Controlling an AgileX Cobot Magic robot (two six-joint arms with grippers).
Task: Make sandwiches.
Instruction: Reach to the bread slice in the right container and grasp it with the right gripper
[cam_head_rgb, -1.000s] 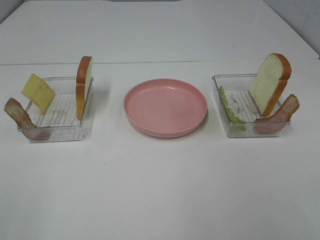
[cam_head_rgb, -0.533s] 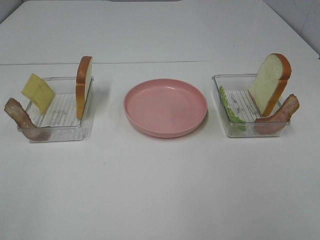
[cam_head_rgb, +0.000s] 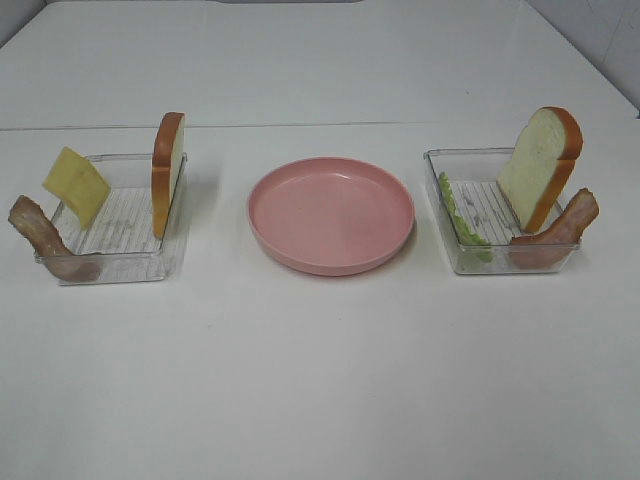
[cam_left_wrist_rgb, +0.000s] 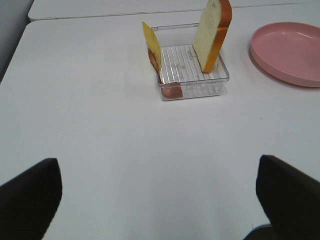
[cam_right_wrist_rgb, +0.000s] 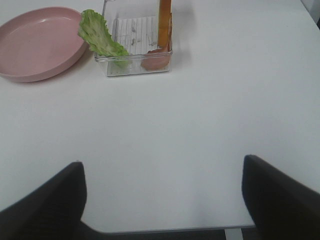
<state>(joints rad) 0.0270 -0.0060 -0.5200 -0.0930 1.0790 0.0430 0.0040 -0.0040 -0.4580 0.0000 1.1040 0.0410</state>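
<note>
Presently, build: not begun — parts sit in trays (cam_head_rgb: 125, 268) either side of the pink plate (cam_head_rgb: 331, 215).
Left gripper (cam_left_wrist_rgb: 160, 200): wide open, empty; bread slice (cam_left_wrist_rgb: 210, 37) ahead, upright, left of plate.
Right gripper (cam_right_wrist_rgb: 162, 195): wide open, empty; lettuce (cam_right_wrist_rgb: 100, 35) ahead, right of plate.

Plate (cam_head_rgb: 330, 215) lies between left tray (cam_head_rgb: 125, 268) and right tray (cam_head_rgb: 500, 258).
</note>
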